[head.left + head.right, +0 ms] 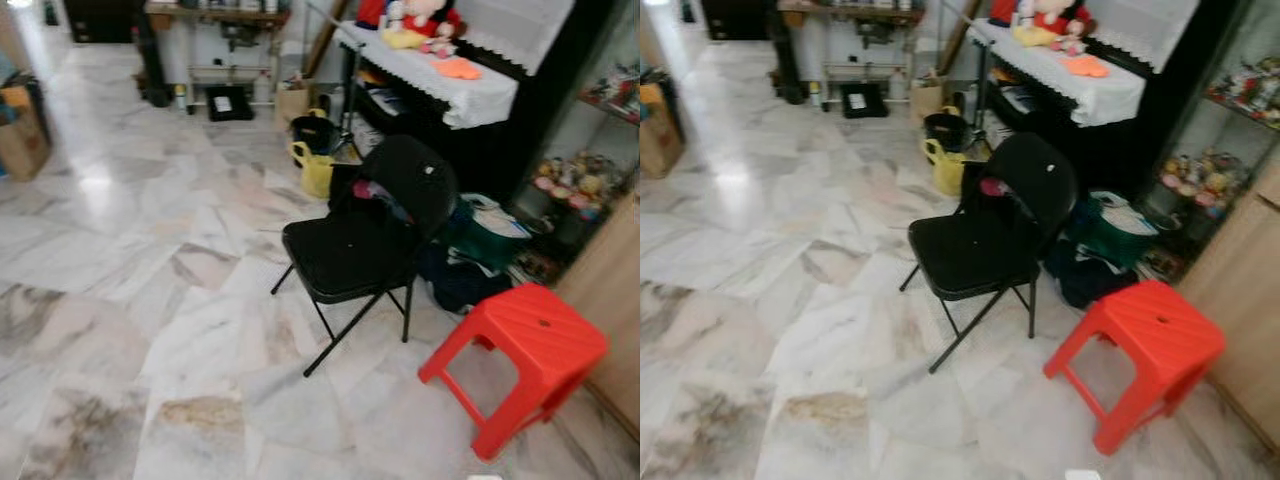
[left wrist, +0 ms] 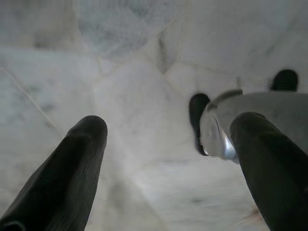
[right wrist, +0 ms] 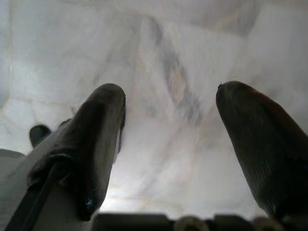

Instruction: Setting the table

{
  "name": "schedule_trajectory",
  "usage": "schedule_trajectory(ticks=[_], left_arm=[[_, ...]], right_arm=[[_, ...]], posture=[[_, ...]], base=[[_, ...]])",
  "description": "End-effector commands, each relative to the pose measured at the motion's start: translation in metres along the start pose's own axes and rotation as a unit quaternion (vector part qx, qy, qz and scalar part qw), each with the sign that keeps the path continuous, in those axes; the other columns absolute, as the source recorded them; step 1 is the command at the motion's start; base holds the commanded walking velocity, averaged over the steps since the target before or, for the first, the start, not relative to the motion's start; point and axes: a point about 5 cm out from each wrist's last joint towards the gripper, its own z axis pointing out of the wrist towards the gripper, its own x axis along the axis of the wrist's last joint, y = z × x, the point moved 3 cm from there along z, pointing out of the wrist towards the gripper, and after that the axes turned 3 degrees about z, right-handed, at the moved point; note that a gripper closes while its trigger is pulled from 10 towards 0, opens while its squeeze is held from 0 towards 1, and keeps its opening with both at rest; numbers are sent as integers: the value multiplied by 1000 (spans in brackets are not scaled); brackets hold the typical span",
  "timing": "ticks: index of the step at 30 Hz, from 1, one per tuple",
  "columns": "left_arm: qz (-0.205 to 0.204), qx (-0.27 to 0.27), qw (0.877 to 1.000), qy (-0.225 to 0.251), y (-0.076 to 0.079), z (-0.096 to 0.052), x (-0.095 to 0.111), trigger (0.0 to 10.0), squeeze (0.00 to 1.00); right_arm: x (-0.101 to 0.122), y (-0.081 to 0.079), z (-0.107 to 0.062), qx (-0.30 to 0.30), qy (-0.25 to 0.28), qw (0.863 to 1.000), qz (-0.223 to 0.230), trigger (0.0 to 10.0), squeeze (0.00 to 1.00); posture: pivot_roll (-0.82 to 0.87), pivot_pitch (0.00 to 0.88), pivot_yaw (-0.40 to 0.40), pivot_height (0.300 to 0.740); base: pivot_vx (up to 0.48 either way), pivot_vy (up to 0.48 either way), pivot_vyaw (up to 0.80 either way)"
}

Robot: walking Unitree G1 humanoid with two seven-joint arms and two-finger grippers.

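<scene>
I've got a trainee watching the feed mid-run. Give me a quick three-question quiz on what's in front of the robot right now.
1. True or false: the black folding chair stands left of the red stool.
2. What lies behind the chair? A) yellow bag B) blue bucket C) green ball
3. Fill in: both claws, left claw and right claw, hang open over the marble ____.

Key: 1 true; 2 A; 3 floor.

Home: marble floor (image 1: 120,300), folding chair (image 1: 365,235), red stool (image 1: 520,355), toys (image 1: 420,20).
</scene>
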Motion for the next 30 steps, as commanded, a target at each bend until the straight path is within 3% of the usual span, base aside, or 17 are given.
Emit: schedule_trajectory(ticks=[1,2,3,7,10,16,21,30], left_arm=[[-74,-12,991,111,11,11,106,10000,0],[-45,-11,993,107,14,11,105,10000,0],[-43,-14,993,108,16,11,104,10000,0],[-63,-19,992,110,20,11,102,10000,0],[-45,-9,993,109,20,11,100,10000,0],[-51,-16,992,115,20,11,109,10000,0],[0,-19,992,127,23,11,116,10000,0],[-9,-20,992,127,27,11,116,10000,0]], right_arm=[[53,-51,5,86,55,990,98,10000,0],[52,-50,6,83,53,990,98,10000,0],[52,-49,6,82,53,990,98,10000,0],[52,-49,6,82,53,990,98,10000,0],[52,-48,6,81,53,991,97,10000,0],[59,-53,6,82,59,991,93,10000,0],[63,-58,6,85,63,990,90,10000,0],[59,-54,6,72,56,992,89,10000,0]], posture=[[132,78,-3,740],[129,82,0,740],[125,86,0,740],[115,90,0,740],[115,90,0,740],[112,75,8,740],[93,67,19,740],[92,62,11,740]], base=[[0,0,-788],[0,0,-788],[0,0,-788],[0,0,-788],[0,0,-788],[0,0,-788],[0,0,-788],[0,0,-788]])
